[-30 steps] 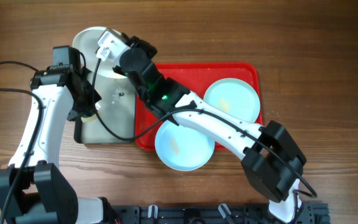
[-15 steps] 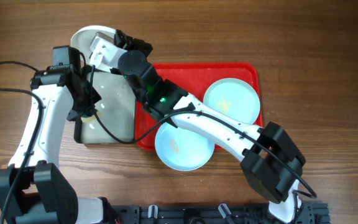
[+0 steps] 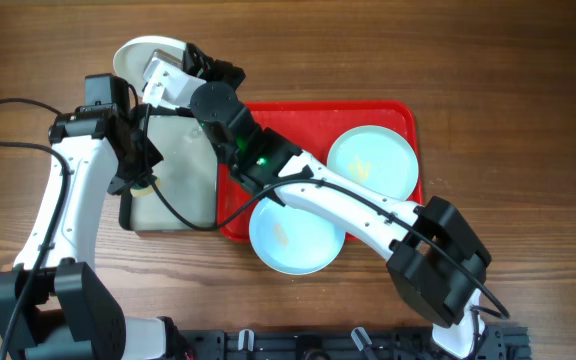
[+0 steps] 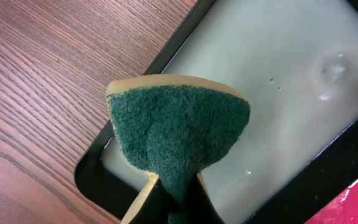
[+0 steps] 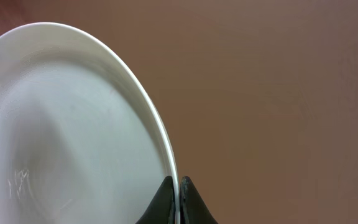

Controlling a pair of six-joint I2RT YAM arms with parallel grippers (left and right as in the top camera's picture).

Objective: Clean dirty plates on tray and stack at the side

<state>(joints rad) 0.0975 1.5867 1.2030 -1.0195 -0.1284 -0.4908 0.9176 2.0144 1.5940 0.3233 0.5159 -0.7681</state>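
We judged the white plate [image 5: 73, 130], pinched only at its rim in our clenched right hand [image 5: 179, 186] above the counter [image 3: 508, 50], could slip free, while our left hand [image 4: 173, 200] gripped the sponge [image 4: 179, 127].

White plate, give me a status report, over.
Right gripper shut on white plate rim, beyond black-rimmed tray. Left gripper shut on sponge over that tray. Two blue plates at red tray, unstacked.
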